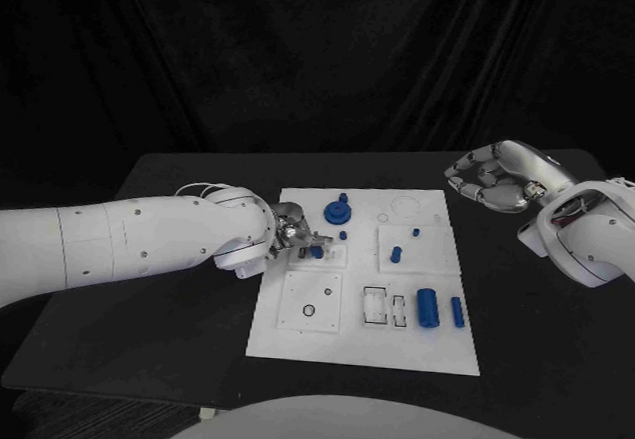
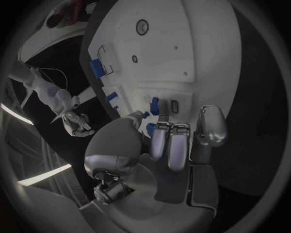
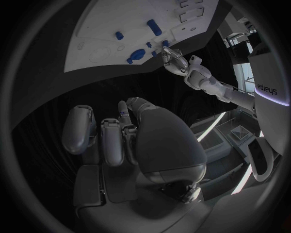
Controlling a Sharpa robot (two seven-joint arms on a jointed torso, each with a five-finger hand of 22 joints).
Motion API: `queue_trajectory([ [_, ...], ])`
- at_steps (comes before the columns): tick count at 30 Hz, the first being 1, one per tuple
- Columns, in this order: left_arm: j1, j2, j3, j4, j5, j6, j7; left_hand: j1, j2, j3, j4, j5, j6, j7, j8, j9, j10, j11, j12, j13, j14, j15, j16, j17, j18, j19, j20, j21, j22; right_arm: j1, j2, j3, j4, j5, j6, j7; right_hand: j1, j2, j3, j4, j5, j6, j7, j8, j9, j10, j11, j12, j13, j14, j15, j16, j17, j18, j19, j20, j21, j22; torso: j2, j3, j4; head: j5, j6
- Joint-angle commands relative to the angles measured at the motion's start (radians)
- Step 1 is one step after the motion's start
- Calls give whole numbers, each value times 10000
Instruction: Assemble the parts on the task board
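1. We are seeing the task board (image 1: 289, 343) lying mid-counter (image 1: 156, 270), carrying blue parts: a round gear-like part (image 1: 338, 214) near its far edge, a large cylinder (image 1: 426, 307) and a slimmer peg (image 1: 458, 311) toward its right edge.
2. The left hand (image 1: 293, 240) is hovering over the board's left edge, fingers (image 2: 169, 141) above a small blue part (image 2: 155, 106).
3. The right hand (image 1: 493, 178) is hanging above the counter's far right corner, fingers curled together, holding nothing.
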Motion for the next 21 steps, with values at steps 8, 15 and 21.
queue_trajectory([
  [8,-41,97,-15,-150,-10,835,341,1007,113,179,-400,2736,-248,-116,663,728,101,-75,-125,1861,534,-5,-65,1921,195,-219,-30,-209,1460,-27,1,9,1,-14,24,-137,47,-7,38,-12,33,-79,7,-52,-13,679,33,-63,2009,541,83,-34,283,63,-89,-8,-62,1456,-4,4,-6,15,2],
  [15,-41,119,-15,-187,-10,970,393,1326,-20,328,-592,3103,-337,-137,736,822,61,-93,-158,1838,503,-16,-77,1884,205,-269,-42,-259,1447,-30,6,9,-3,-14,43,-146,43,-4,44,-16,33,-72,8,-48,-11,676,36,-65,2004,539,84,-43,268,67,-96,-7,-89,1448,2,1,-3,18,2],
  [21,-40,122,-15,-200,-10,1037,416,1375,-69,343,-637,3111,-350,-136,743,832,31,-93,-187,1817,480,-16,-87,1855,213,-304,-42,-301,1434,-31,10,9,-9,-14,57,-155,43,-4,44,-16,33,-72,8,-48,-11,676,36,-65,2004,539,84,-43,268,67,-96,-7,-89,1448,5,3,-2,24,2],
])
